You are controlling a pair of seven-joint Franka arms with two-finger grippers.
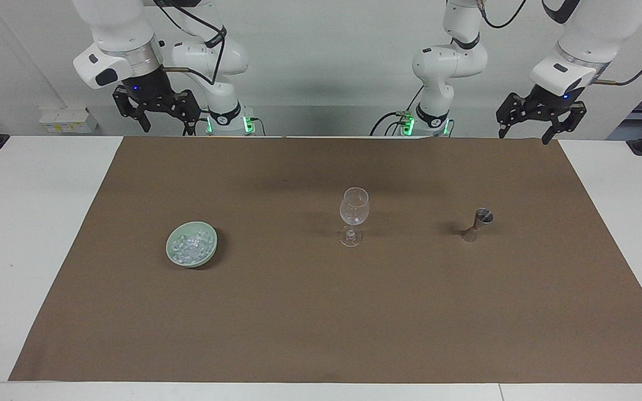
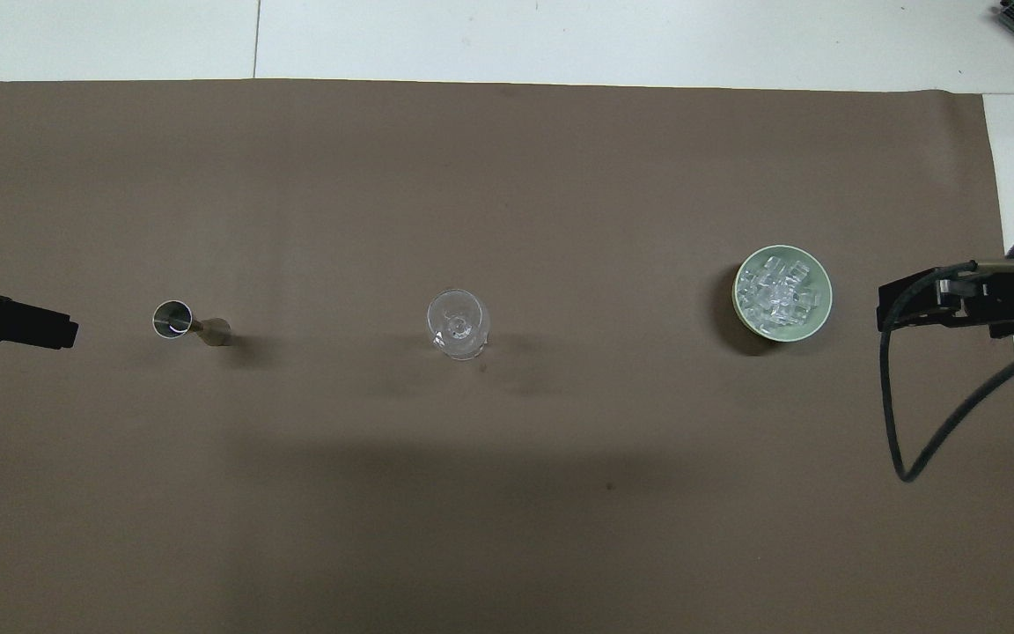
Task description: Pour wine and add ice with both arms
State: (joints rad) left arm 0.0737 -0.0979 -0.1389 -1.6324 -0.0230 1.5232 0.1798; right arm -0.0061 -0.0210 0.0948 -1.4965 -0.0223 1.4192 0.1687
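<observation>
An empty clear wine glass stands upright mid-cloth. Toward the right arm's end sits a pale green bowl holding the ice. Toward the left arm's end stands a small metal jigger. The wine is out of view, and I cannot tell whether the jigger holds any. My right gripper hangs open and empty, high over the cloth. My left gripper hangs likewise, open and empty. Both arms wait.
A brown cloth covers most of the white table. Glass, bowl and jigger stand in one row across it, well apart. A black cable loops from the right wrist.
</observation>
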